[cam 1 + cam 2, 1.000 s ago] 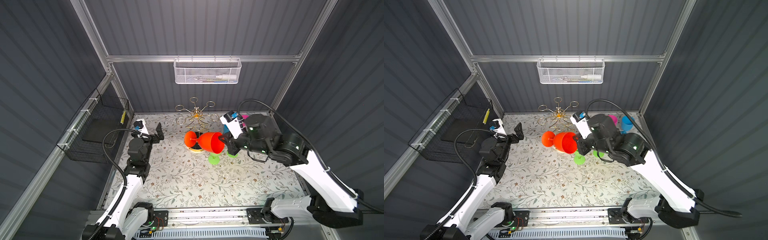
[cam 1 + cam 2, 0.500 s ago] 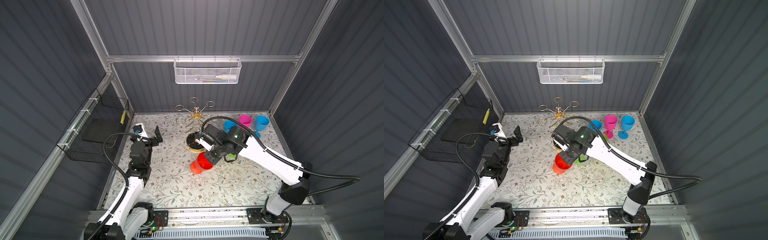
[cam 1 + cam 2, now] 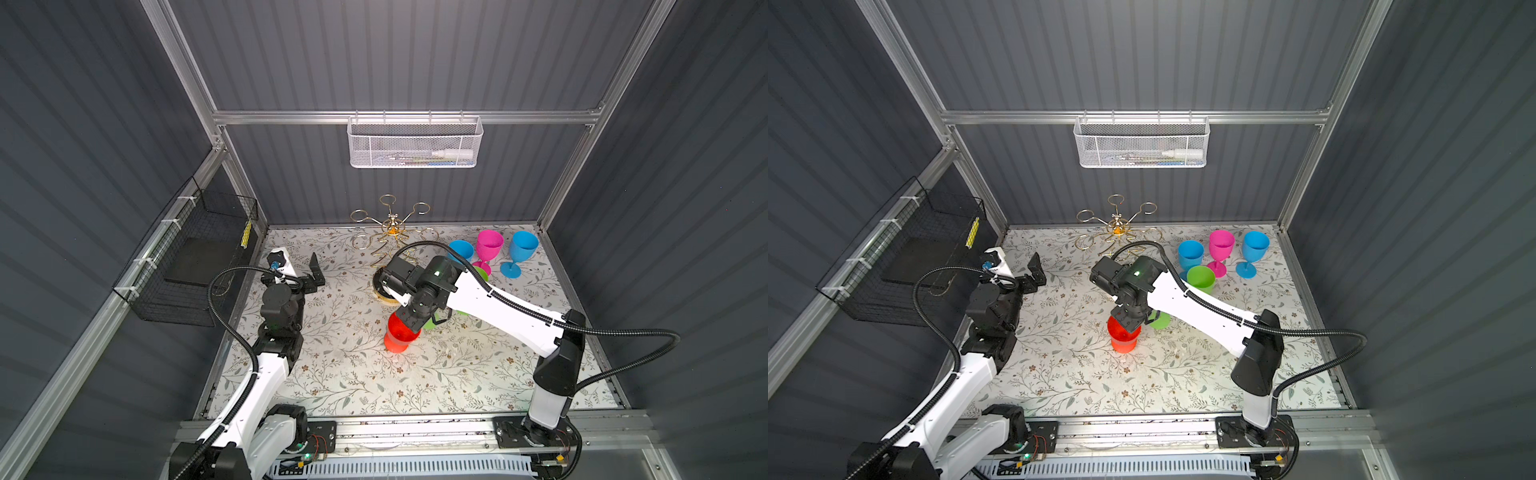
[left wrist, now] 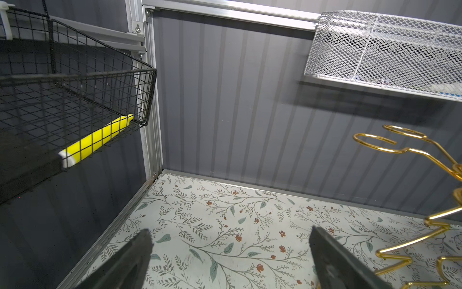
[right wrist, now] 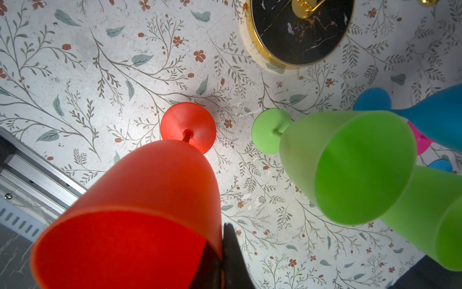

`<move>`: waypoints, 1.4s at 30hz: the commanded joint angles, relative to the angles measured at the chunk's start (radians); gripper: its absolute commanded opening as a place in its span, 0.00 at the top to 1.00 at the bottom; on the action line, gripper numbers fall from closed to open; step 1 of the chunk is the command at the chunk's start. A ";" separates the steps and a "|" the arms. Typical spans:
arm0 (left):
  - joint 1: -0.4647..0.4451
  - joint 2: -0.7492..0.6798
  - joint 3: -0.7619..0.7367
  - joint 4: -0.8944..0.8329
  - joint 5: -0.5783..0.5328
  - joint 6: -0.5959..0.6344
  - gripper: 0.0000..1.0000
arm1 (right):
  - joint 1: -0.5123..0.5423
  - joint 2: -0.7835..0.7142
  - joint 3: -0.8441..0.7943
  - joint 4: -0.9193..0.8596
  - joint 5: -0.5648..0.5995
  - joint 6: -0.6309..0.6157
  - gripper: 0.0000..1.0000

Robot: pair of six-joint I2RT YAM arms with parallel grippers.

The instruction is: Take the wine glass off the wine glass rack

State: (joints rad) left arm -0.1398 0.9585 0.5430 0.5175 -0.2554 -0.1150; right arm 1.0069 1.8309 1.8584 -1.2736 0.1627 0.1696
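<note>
Holds the red wine glass (image 3: 398, 337) by its rim with the right gripper (image 5: 218, 257), clamped tight across the bowl wall, one finger inside. No longer carries it tipped sideways up beside the wine glass rack (image 3: 390, 237) as a second ago: now has it upright and low, foot at the desk (image 3: 340, 386) or just above it, near of the rack's black base (image 5: 300, 30) and clear of it. Means the lift-off looks done, with every ring arm bare; leaves only letting go and backing out.

Parks the left gripper (image 4: 230, 262) at the far left, jaws wide apart and empty.

Crowds the spot on the right: a green glass (image 5: 347, 165) just beside the red one, a second green glass (image 3: 1200, 277) beyond it, then a blue glass (image 3: 461, 251), a pink glass (image 3: 489, 245) and a second blue glass (image 3: 523, 249) toward the far right corner. Risks clipping the nearest green bowl on the way out.

Well out of the way: a white mesh basket (image 3: 413, 143) on the far wall, a black wire basket (image 3: 195, 257) on the left wall.
</note>
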 commanded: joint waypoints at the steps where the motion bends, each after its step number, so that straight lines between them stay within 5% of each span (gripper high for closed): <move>1: 0.009 0.002 -0.008 0.022 -0.018 0.017 0.00 | 0.001 0.036 -0.015 0.017 0.003 0.001 0.98; 9: 0.016 0.002 -0.008 0.021 -0.012 -0.002 0.00 | -0.002 0.065 -0.006 0.029 -0.011 -0.006 0.90; 18: 0.020 0.008 -0.016 0.032 -0.015 -0.006 0.00 | -0.007 0.023 0.026 0.046 -0.026 -0.001 0.58; 22: 0.022 0.008 -0.030 0.042 -0.015 -0.006 0.00 | -0.023 -0.092 0.002 0.110 -0.042 0.008 0.42; 27: 0.022 0.010 -0.084 0.080 -0.002 -0.002 0.00 | -0.075 -0.391 -0.251 0.372 0.017 -0.002 0.21; 31: 0.022 0.027 -0.129 0.105 0.035 0.018 0.00 | -0.221 -0.648 -0.510 0.591 -0.002 -0.001 0.02; 34: 0.022 0.064 -0.178 0.172 0.031 0.032 0.00 | -0.407 -0.815 -0.700 0.749 -0.092 0.004 0.01; 42: 0.022 0.201 -0.290 0.369 0.055 0.072 0.00 | -0.699 -0.960 -1.016 1.021 -0.022 -0.054 0.01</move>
State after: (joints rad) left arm -0.1226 1.1324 0.2676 0.7650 -0.2188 -0.0807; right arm 0.3706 0.8841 0.8925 -0.4053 0.1204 0.1398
